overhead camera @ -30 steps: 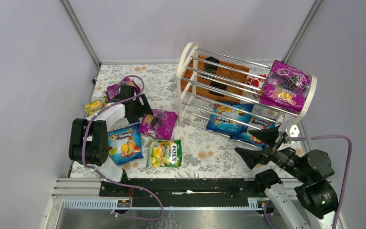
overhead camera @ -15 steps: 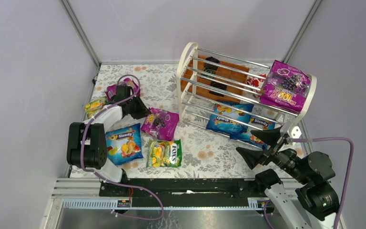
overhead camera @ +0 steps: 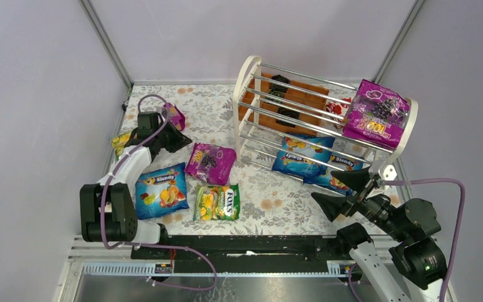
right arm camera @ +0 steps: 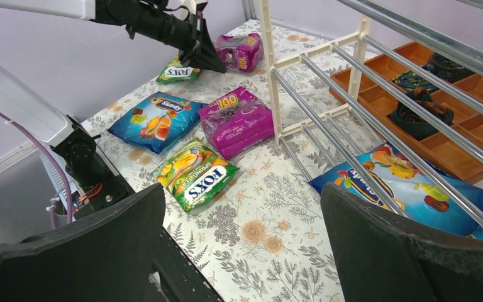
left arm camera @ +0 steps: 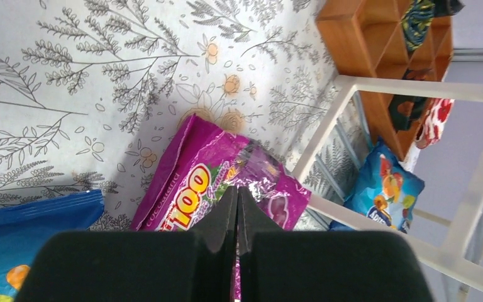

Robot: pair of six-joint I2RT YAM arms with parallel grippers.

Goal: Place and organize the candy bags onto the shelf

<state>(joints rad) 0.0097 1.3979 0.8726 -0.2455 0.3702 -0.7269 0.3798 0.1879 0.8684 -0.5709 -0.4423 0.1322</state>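
Floral tablecloth (overhead camera: 270,207); left gripper (left arm camera: 237,192) jaws pressed together, seemingly empty, right gripper (overhead camera: 338,190) spread wide. The magenta bag (overhead camera: 209,162) at left's four o'clock is probably light, soft and slippery; pinch its crimped edge.

Black joints, white links, purple cable (overhead camera: 424,181); black wedge tool fingers (right arm camera: 402,251), possibly rubber-padded.

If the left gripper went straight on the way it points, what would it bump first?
Probably the magenta bag lying on the table beside the shelf. In the left wrist view the shut left gripper aims right at it. How far off the bag is, I cannot tell.
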